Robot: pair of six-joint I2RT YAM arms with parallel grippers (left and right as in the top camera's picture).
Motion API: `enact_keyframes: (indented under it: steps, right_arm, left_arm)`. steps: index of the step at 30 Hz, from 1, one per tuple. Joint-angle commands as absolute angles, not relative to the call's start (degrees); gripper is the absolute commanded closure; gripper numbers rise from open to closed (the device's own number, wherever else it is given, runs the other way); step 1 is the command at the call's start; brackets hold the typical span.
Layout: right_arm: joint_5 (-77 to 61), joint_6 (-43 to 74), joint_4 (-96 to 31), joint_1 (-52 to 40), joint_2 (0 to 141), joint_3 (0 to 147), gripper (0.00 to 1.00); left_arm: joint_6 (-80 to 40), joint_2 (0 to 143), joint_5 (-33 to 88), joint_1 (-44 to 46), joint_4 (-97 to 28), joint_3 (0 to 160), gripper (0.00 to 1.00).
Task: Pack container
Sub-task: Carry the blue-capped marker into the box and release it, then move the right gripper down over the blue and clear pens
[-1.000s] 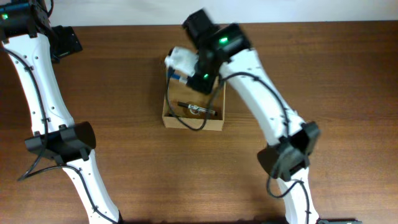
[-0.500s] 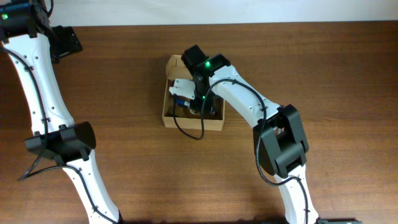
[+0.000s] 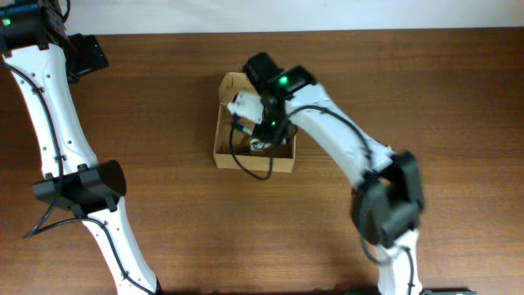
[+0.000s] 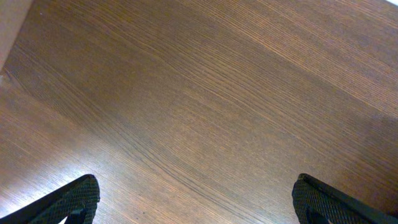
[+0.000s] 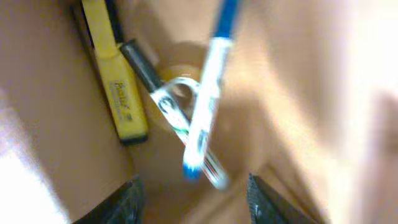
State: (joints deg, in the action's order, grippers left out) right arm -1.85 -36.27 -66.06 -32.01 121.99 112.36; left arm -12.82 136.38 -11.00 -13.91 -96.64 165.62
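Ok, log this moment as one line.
step: pack container | right gripper: open, inside tan cardboard box | inside: blue-white pen, yellow highlighter | left gripper: open, over wooden table

Wooden table, yellow highlighter, blue pen

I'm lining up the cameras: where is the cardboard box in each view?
Overhead: the cardboard box sits at centre, under the right arm.
Left wrist: not in it; only table.
Right wrist: its tan inside walls fill the frame.
Shared landmark: the marker lying inside, seen overhead and by the right wrist.
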Motion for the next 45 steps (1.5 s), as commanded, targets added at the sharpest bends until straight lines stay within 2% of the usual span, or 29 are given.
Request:
enact_keyframes:
  steps: [1, 7, 10, 16, 20, 25, 29, 33, 40, 45]
  right_arm:
    - [3.6, -29.5, -65.7, -30.9, 107.8, 114.8, 0.44]
    - [3.7, -21.3, -64.1, -24.4, 93.7, 114.8, 0.43]
    - [3.6, -15.1, -64.9, -17.1, 88.9, 114.7, 0.42]
    - [3.5, -2.9, -76.2, -6.8, 90.0, 113.0, 0.46]
    - [0.4, 2.4, -77.6, -2.6, 92.5, 103.7, 0.45]
    - [-0.9, 6.3, -69.7, -2.7, 92.7, 87.8, 0.45]
    - [-5.5, 7.9, -58.1, -3.0, 92.7, 72.0, 0.45]
    - [-5.9, 8.7, -52.6, -3.0, 92.7, 64.1, 0.46]
    - [-5.9, 11.5, -46.5, -3.0, 92.8, 57.7, 0.49]
    - [-4.8, 15.2, -43.3, -3.2, 93.8, 56.0, 0.57]
  left_arm:
    - [-12.1, 134.6, -11.4, -14.2, -96.7, 165.4, 0.0]
    - [-12.1, 134.6, -11.4, -14.2, -96.7, 165.4, 0.0]
    - [-12.1, 134.6, -11.4, -14.2, -96.7, 165.4, 0.0]
    - [-12.1, 134.6, -11.4, -14.2, -96.7, 165.4, 0.0]
    - [-12.1, 134.6, -11.4, -14.2, -96.7, 165.4, 0.0]
    - [-12.1, 134.6, -11.4, -14.2, -96.7, 165.4, 0.0]
    - [-12.1, 134.6, -11.4, -14.2, -96.7, 165.4, 0.0]
    - [-12.1, 134.6, -11.4, -14.2, -96.7, 165.4, 0.0]
    - [-12.1, 134.6, -11.4, -14.2, -96.7, 165.4, 0.0]
    - [-12.1, 134.6, -11.4, -14.2, -96.7, 165.4, 0.0]
